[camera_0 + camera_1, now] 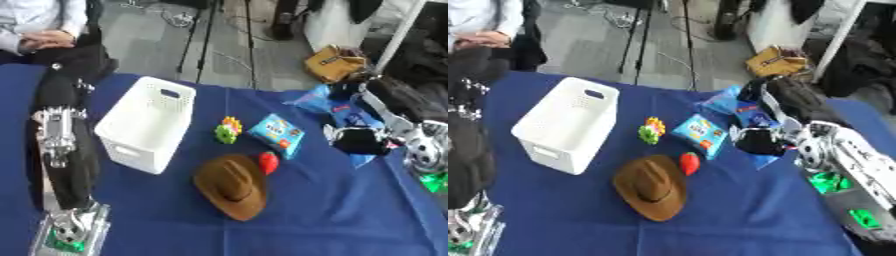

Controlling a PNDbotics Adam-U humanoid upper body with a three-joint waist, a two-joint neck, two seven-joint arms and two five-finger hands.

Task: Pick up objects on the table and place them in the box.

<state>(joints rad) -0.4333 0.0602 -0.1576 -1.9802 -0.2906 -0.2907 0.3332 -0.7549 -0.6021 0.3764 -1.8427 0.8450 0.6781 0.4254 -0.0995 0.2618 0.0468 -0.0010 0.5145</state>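
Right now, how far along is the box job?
Nothing visibly in the white box yet, though its inside is hidden. The right hand is at a blue packet; grip unclear. The hat, red thing, snack pack and small toy lie on the cloth.

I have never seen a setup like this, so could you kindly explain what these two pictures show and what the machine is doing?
Both pictures come from a stereo camera in a humanoid robot's head, looking down at a blue table. On it stand a white box, a brown hat, a red object, a small colourful toy and a blue packet. The right hand reaches in at the right over some blue bags; whether it holds anything is unclear. The left arm is at the left edge, its hand pointing up.
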